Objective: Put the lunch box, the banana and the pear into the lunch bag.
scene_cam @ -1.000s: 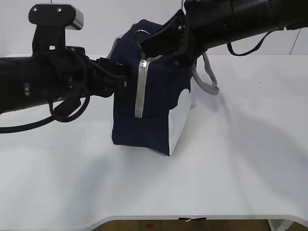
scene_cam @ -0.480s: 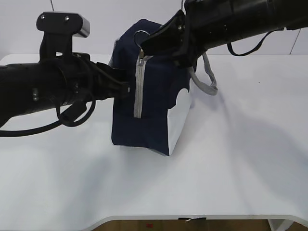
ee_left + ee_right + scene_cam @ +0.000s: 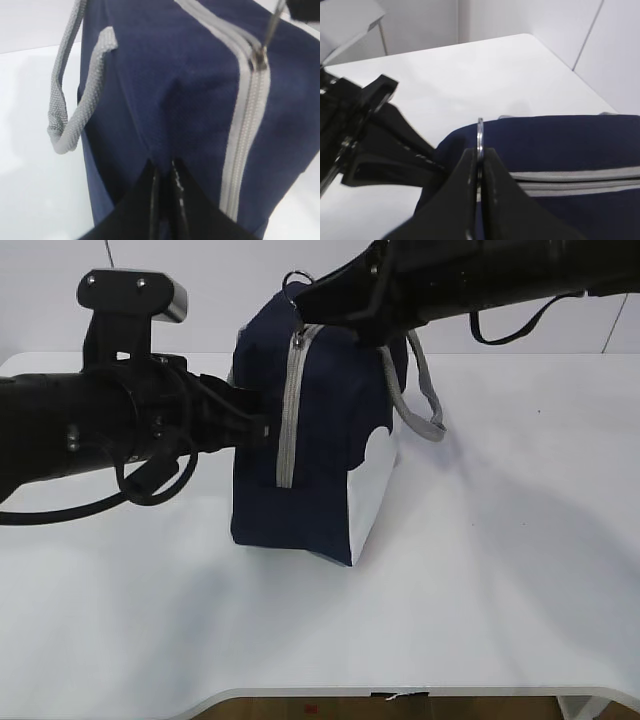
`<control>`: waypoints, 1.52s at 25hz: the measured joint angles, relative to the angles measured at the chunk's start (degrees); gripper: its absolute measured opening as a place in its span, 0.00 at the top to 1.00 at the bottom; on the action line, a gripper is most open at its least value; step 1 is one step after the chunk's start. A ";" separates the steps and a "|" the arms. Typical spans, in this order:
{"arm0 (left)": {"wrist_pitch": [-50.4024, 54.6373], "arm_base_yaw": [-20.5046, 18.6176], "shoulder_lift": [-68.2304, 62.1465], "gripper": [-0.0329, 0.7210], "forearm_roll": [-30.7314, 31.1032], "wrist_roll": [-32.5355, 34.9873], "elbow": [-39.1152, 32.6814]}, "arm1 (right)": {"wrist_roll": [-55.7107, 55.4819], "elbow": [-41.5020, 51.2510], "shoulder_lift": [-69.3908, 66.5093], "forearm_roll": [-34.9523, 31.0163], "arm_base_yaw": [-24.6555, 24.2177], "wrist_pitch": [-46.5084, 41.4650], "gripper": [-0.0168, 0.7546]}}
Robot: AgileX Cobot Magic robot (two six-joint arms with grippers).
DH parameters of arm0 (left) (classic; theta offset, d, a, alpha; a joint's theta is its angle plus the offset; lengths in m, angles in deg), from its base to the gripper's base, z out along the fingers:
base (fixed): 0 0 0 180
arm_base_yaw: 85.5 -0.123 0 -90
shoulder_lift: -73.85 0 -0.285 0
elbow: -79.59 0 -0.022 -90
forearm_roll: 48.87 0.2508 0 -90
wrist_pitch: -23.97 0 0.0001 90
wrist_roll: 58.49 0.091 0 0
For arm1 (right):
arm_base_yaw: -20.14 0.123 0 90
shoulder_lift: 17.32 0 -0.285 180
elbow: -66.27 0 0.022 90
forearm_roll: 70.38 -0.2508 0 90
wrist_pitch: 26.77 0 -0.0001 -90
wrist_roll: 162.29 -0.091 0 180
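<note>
On the bench (image 3: 480, 570), near the middle, the lunch bag (image 3: 320, 470) stands on end, with its grey zipper (image 3: 288, 410) running down the face toward me and drawn closed only below the slider. I have my left tool (image 3: 165, 172) pinched tight on a fold of the navy fabric on the bag's side, just beside the zipper, to hold the bag steady. My right tool (image 3: 479, 150) is clamped on the ring pull (image 3: 480, 131) at the top of the zipper's closed part, the thin metal ring standing up between the closed jaws. One grey handle (image 3: 425, 405) hangs loose over the far side. I see no lunch box, banana or pear anywhere on the bench, and I can't see into the bag, so I can't confirm they are inside. My reading is that the packing itself is probably finished and I am at the zipper step, just closing it, with the rest of the zipper still to pull shut before letting go.
</note>
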 joint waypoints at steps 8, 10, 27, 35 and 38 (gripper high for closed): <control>3.00 0.00 1.32 0.96 0.00 0.00 0.00 | 2.58 0.00 -1.55 -6.73 0.00 6.65 0.97; 4.98 0.00 2.62 0.96 0.00 0.00 0.00 | 3.59 -0.13 -2.38 -8.37 0.00 7.51 0.97; 12.27 0.00 5.53 0.96 0.00 0.09 0.00 | 6.80 -4.09 -4.93 -19.41 0.39 12.05 0.97; 15.11 0.00 7.32 0.96 0.00 0.09 0.00 | 6.84 -6.22 -8.77 -21.96 0.39 13.94 0.97; 16.66 0.00 8.74 0.96 0.00 0.12 0.00 | 6.84 -8.03 -10.34 -23.11 0.39 14.22 0.97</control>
